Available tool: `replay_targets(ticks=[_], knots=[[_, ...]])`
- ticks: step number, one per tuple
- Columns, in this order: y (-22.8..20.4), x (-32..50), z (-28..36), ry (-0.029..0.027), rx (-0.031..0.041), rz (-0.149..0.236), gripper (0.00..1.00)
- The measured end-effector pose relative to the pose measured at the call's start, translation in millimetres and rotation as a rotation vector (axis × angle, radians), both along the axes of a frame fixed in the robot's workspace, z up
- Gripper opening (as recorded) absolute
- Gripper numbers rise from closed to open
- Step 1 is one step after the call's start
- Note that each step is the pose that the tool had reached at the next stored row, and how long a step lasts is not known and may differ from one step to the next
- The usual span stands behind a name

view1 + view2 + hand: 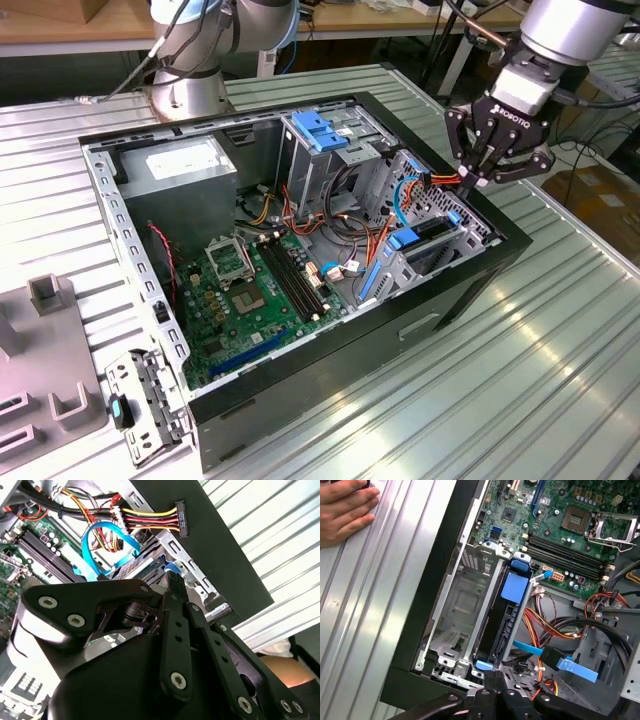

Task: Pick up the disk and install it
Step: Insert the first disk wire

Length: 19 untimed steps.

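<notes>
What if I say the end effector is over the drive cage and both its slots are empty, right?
Not quite. The end effector is over the drive cage, but only one slot is empty; the disk stands on edge in the other, as the first wrist view shows.

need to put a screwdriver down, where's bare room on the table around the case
Bare ribbed metal table borders the black computer case on the exterior view's right. Crowded: grey fixtures at that view's left, coloured cables inside near the end effector.

Blue-railed disk, green motherboard, black end effector.
</notes>
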State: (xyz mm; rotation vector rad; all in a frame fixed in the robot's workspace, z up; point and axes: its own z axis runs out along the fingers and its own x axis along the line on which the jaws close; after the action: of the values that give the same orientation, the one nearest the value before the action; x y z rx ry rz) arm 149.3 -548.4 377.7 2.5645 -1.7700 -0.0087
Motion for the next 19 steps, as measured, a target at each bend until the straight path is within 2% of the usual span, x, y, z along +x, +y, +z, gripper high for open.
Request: replay_targets(ticks=[3,7,15,19], knots=[[0.0,0.3,2.4,0.002,0.0027,0.034,0.11],[0.0,2.4,2.7,0.002,0.0024,0.108,0.11],[0.6,14.4,2.3,0.0021,0.0025,0.154,0.11],[1.0,15.0,2.4,0.0021,0.0024,0.159,0.11]])
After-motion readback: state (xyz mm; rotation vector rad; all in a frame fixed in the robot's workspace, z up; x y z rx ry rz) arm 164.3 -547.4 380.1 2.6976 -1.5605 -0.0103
